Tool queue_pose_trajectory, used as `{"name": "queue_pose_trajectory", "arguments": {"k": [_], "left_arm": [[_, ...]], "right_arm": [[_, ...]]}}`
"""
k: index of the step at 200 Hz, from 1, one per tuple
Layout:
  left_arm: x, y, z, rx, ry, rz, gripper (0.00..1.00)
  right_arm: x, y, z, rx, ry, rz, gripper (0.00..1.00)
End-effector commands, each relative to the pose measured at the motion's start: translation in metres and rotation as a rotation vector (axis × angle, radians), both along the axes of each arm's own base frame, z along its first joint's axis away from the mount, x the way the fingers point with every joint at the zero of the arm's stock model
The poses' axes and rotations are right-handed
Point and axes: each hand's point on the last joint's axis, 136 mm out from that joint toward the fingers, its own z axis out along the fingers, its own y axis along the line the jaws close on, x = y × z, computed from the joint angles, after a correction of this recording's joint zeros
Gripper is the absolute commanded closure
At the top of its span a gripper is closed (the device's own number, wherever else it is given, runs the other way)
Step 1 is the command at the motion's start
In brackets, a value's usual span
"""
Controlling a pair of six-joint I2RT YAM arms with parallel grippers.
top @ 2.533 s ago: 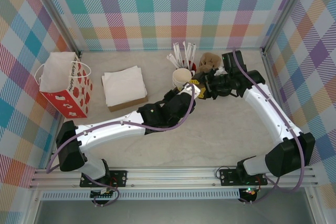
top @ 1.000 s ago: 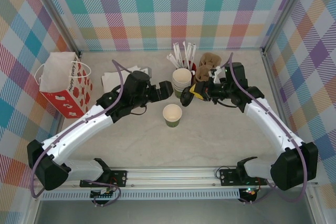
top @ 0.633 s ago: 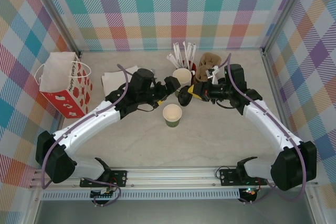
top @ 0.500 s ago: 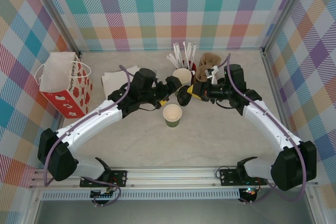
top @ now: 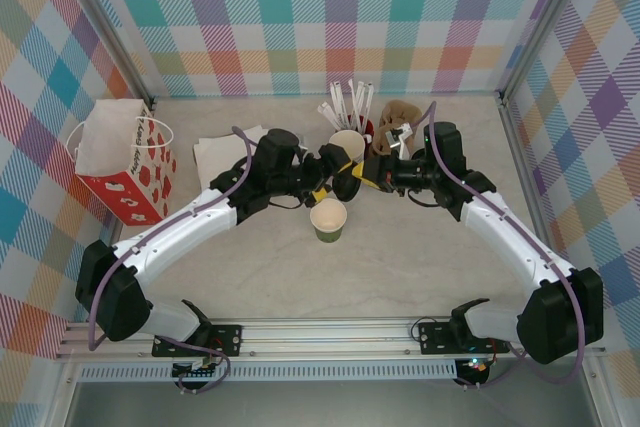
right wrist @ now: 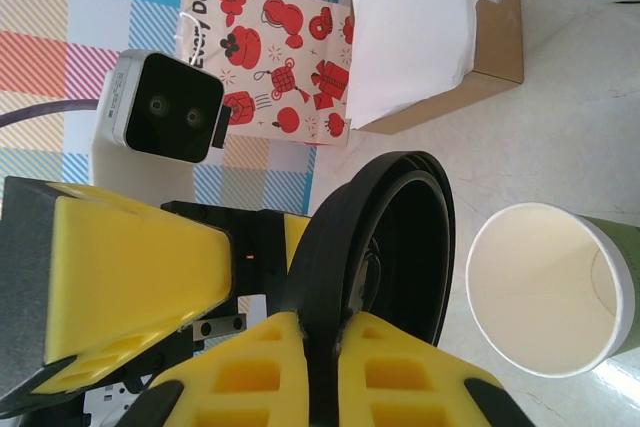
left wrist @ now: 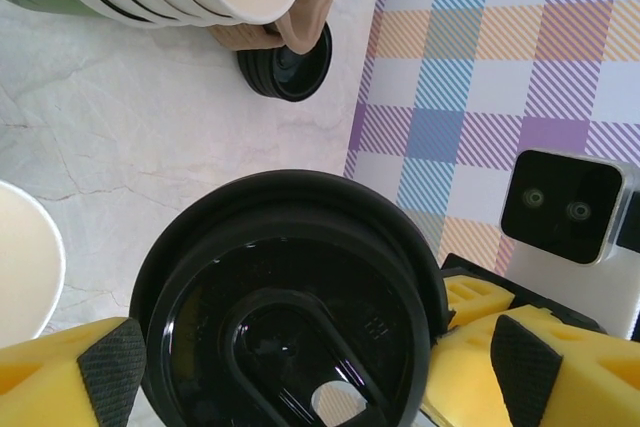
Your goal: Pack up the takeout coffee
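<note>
Standing upright on the table (top: 410, 267) nearest the arm bases, the takeout coffee cup (top: 328, 219) is empty: green outside, cream inside. Just beyond it, the right gripper (right wrist: 320, 342) is pressed onto the rim of a black lid (left wrist: 290, 297), holding it on edge. The left gripper (left wrist: 320, 372) has its yellow fingers spread on either side of that lid. Farther back is a stack of nested cups (top: 347, 144), the top one empty, with white wrapped straws (top: 350, 102) upright behind. Off to the left, a cardboard box (right wrist: 500, 37) holds white napkins (right wrist: 410, 27). The red paper bag (right wrist: 280, 57) past it reads "Every Day".
</note>
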Motion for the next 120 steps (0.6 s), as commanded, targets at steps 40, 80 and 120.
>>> {"name": "queue_pose_trajectory", "arguments": {"k": [40, 80, 120], "left_arm": [[0.0016, -0.006, -0.0101, -0.023, 0.039, -0.017, 0.15], [0.0022, -0.0091, -0.0095, -0.039, 0.043, -0.022, 0.21], [0.002, -0.0097, -0.0078, -0.046, 0.041, -0.023, 0.23]], "right_arm": [[-0.0038, 0.0034, 0.0167, 0.025, -0.082, 0.017, 0.96], [-0.0049, 0.007, 0.0167, 0.029, -0.082, 0.033, 0.96], [-0.0052, 0.0087, 0.0124, 0.023, -0.072, 0.035, 0.96]]}}
